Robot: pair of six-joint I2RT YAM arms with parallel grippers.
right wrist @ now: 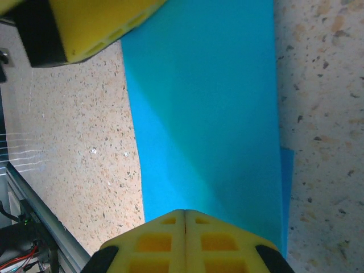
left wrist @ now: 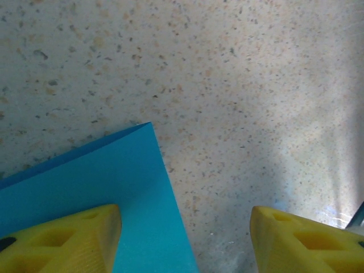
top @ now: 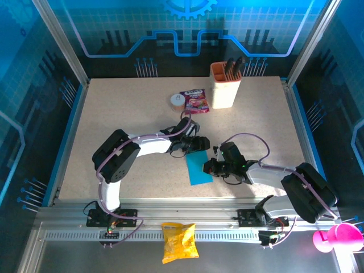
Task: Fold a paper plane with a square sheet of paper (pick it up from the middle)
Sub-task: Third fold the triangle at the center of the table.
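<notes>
The left gripper (left wrist: 185,227) is hovering with fingers apart over the blue paper (left wrist: 102,182); the right gripper (right wrist: 185,216), fingers pressed together, is hiding its edge.

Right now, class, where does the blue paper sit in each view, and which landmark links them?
Top external: blue paper, just below centre.
Left wrist: paper, lower left corner.
Right wrist: paper, middle, top to bottom.
Shared landmark: the speckled table.

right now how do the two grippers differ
The left gripper is open; the right gripper is shut. The left straddles the edge of the blue paper, one finger over bare table; the right's tips sit over paper. Both have yellow fingers.
</notes>
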